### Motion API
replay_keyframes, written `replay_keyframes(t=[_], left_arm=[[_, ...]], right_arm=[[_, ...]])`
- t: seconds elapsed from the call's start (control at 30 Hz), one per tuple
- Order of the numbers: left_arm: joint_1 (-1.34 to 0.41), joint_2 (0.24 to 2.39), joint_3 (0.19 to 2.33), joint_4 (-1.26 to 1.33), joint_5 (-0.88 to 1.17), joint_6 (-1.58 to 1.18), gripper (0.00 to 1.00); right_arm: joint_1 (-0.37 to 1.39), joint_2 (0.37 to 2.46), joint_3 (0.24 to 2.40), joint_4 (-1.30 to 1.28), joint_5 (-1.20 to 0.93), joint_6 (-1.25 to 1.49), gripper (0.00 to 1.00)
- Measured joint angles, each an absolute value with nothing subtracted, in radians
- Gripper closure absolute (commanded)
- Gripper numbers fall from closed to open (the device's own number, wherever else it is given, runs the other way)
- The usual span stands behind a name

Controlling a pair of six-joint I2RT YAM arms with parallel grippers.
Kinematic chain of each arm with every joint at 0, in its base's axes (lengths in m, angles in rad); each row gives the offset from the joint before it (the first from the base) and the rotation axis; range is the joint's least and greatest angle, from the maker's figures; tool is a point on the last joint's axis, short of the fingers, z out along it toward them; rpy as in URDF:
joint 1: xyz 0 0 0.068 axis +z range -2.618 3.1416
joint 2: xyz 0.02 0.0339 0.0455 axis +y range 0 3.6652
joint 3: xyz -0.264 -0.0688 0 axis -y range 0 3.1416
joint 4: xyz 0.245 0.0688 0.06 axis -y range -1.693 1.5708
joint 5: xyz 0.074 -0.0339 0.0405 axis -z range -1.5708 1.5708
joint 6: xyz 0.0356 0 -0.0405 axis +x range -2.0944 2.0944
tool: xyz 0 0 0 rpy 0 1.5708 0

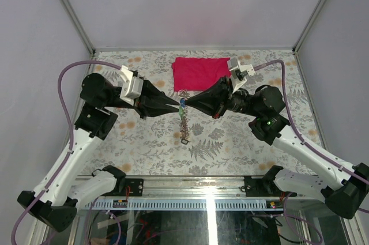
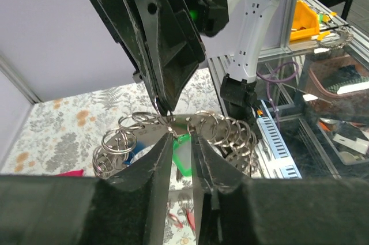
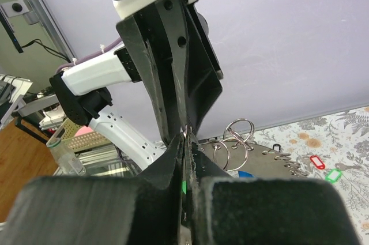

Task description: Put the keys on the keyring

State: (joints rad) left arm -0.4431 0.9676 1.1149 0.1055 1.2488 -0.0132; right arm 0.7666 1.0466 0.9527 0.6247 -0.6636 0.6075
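Top external view: the keys (image 1: 184, 124) hang in a string at mid-frame. Left wrist view: the left gripper (image 2: 183, 136) has its jaws a little apart, and the keyring (image 2: 151, 131) sits loose at their tips. Right wrist view: the right gripper (image 3: 185, 139) has its jaws pinched shut on the keyring. Threading seems in hand. The next move needs a careful new grip.

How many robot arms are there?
2. The left arm comes in from the left side, the right arm from the right side; they meet mid-table, near the red cloth.
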Motion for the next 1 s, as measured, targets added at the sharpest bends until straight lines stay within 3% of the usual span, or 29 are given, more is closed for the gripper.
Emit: replay_keyframes(t=[0.53,1.0], left_arm=[[-0.462,0.879,0.985,0.517,1.111,-0.35,0.7],[-0.576,0.934,0.975,0.599,1.045,-0.405,0.69]], right_arm=[[0.767,0.964,0.888,0.704,-0.673,0.464,1.0],[0.767,0.961,0.889,0.703,-0.702,0.41,1.0]])
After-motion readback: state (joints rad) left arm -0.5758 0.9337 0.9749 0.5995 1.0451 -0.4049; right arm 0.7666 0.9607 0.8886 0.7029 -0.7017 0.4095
